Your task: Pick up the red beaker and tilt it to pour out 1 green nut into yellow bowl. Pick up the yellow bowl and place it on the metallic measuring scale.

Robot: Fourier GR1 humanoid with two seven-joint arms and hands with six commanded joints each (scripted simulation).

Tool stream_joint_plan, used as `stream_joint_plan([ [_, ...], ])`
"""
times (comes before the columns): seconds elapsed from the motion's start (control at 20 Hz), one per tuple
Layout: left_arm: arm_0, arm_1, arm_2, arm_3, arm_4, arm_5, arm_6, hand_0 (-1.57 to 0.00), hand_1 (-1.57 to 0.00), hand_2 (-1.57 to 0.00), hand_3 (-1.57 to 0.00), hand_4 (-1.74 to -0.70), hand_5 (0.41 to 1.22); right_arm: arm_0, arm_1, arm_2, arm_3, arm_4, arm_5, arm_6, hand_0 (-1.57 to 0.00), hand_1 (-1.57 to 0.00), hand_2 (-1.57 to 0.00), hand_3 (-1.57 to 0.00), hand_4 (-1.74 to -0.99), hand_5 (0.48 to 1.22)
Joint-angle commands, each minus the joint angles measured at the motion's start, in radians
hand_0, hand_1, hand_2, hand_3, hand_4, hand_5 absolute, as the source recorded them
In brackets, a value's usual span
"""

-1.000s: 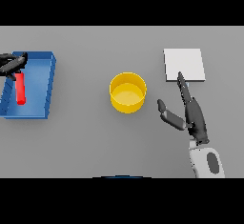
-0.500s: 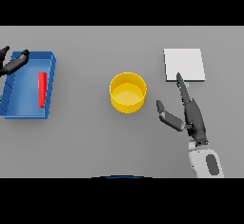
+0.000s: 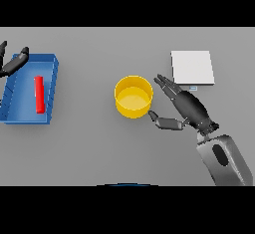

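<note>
The yellow bowl (image 3: 133, 96) stands upright at the table's middle. My right hand (image 3: 185, 107) is open just to its right, fingers stretched toward the rim and thumb low beside the bowl's wall, close but with nothing held. The red beaker (image 3: 39, 94) lies on its side inside the blue tray (image 3: 53, 91) at the left. My left hand (image 3: 13, 63) shows at the far left edge above the tray's back corner, fingers spread and holding nothing. The metallic measuring scale (image 3: 192, 67) is a pale square plate behind my right hand. No green nut is visible.
The blue tray's raised walls surround the lying beaker. Grey table surface stretches between the tray and the bowl and in front of the bowl.
The left hand has let go of the red beaker and drawn back to the left edge; the beaker now lies in the tray. The right hand has moved left toward the yellow bowl.
</note>
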Motion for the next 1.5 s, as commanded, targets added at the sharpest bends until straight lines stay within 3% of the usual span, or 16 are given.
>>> stream_joint_plan([
  [0.0, 0.001, 0.003, 0.000, 0.005, -0.001, -0.002, -0.004, -0.01, -0.01, -0.01, 0.00, -0.72, 0.664, -0.032, -0.030, 0.031, 0.011, 0.038, 0.026, -0.026, 0.00, 0.00, 0.00, 0.00, -1.220, 0.701],
  [0.2, 0.004, 0.001, -0.001, 0.001, 0.003, -0.009, -0.002, 0.00, 0.00, 0.00, 0.00, -0.71, 0.672, -0.177, -0.091, 0.170, 0.077, 0.200, 0.100, -0.085, 0.00, 0.00, 0.00, 0.00, -1.228, 0.703],
  [0.5, 0.010, -0.011, 0.001, -0.005, 0.013, -0.009, -0.009, 0.00, 0.00, 0.00, 0.00, -0.72, 0.687, -0.362, -0.121, 0.265, 0.218, 0.274, 0.211, -0.156, 0.00, 0.00, 0.00, 0.00, -1.215, 0.704],
  [0.9, 0.018, 0.000, 0.014, -0.009, 0.028, -0.022, -0.009, 0.00, 0.00, 0.00, 0.00, -0.72, 0.688, -0.499, -0.067, 0.376, 0.413, 0.360, 0.275, -0.154, 0.00, 0.00, 0.00, 0.00, -1.250, 0.708],
  [1.15, 0.031, 0.008, 0.022, -0.010, 0.035, -0.027, -0.031, 0.00, 0.00, 0.00, 0.00, -0.72, 0.686, -0.543, -0.048, 0.412, 0.482, 0.376, 0.319, -0.167, 0.00, 0.00, 0.00, 0.00, -1.281, 0.740],
  [1.4, 0.040, 0.008, 0.023, -0.031, 0.036, -0.017, -0.023, 0.00, 0.00, 0.00, 0.00, -0.71, 0.686, -0.541, -0.014, 0.391, 0.495, 0.348, 0.356, -0.117, 0.00, -0.02, -0.02, -0.04, -1.336, 0.810],
  [1.45, 0.047, 0.010, 0.026, -0.037, 0.040, -0.019, -0.032, 0.00, 0.00, 0.00, 0.00, -0.71, 0.689, -0.546, -0.010, 0.392, 0.493, 0.348, 0.372, -0.108, -0.11, -0.10, -0.09, -0.10, -1.360, 0.842],
])
